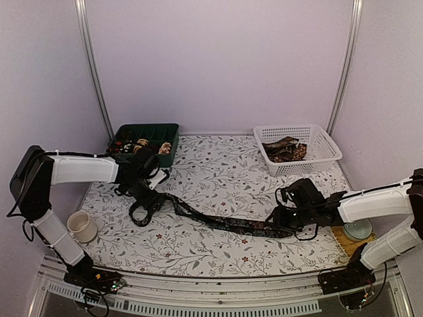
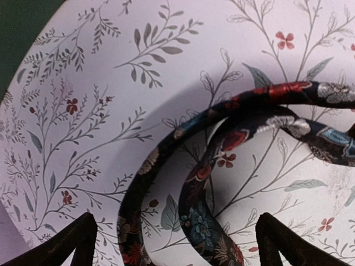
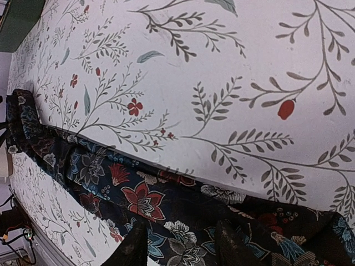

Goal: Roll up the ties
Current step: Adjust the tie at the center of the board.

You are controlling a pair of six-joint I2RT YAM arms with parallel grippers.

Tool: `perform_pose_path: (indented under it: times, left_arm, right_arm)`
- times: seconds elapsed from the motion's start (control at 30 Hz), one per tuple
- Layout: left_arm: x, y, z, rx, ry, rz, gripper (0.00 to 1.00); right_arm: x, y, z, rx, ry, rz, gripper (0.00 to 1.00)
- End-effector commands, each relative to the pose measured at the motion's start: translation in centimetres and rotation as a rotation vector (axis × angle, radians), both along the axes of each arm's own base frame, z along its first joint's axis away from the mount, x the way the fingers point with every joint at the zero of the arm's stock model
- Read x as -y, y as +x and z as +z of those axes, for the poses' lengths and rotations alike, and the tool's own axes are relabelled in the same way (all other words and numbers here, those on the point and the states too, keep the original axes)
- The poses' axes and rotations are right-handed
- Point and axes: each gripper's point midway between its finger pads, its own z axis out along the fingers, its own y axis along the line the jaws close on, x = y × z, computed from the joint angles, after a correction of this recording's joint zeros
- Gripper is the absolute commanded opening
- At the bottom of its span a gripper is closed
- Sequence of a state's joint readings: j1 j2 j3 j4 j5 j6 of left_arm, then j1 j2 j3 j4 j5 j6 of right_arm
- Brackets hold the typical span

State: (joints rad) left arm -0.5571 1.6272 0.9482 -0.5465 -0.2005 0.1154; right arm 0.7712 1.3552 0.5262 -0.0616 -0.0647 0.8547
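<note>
L fingers [image 2: 72,246] astride tie [image 2: 202,221] loop

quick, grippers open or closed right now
left gripper: open, jaws wide apart, the tie looped between them
right gripper: jaws narrowed over the tie, grip cannot be told

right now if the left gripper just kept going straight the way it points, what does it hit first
Most likely the looped tie, which lies between the open fingers of the left gripper; the flowered tablecloth sits just under it. Depth is unclear here.
</note>
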Motion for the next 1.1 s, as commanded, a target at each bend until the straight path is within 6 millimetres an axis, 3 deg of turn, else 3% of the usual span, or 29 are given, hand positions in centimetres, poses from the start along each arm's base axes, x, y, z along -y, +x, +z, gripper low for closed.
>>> perform_pose_path:
  times: [0.0, 0.37, 0.67, 0.7, 0.8, 0.93, 1.07]
  left_arm:
    - [-0.9, 0.9, 1.1, 0.024, 0.070, -0.004, 1.00]
    - [0.9, 0.3, -0.1, -0.012, 0.103, -0.137, 1.00]
    - [0.8, 0.3, -1.9, -0.047, 0.143, -0.154, 0.92]
    - [0.8, 0.4, -1.9, -0.049, 0.139, -0.152, 0.88]
    - [0.5, 0.7, -1.8, -0.045, 0.138, -0.132, 0.61]
    - [0.1, 0.9, -2.0, -0.046, 0.151, -0.120, 0.39]
    - [-0.3, 1.4, -2.1, -0.034, 0.188, -0.109, 0.09]
  right_arm:
    - [0.6, -0.9, -0.2, -0.016, -0.009, 0.014, 0.40]
    - [2.6, -2.8, -2.2, -0.097, -0.015, -0.061, 0.32]
    - [4.3, -1.4, -1.5, -0.087, -0.006, -0.126, 0.31]
    - [4.4, -1.1, -1.3, -0.082, -0.006, -0.131, 0.31]
    - [5.0, -0.3, -0.8, -0.064, -0.003, -0.145, 0.31]
    - [5.5, 0.8, -0.5, -0.058, 0.009, -0.159, 0.31]
    - [5.8, 1.8, -0.6, -0.068, 0.020, -0.162, 0.30]
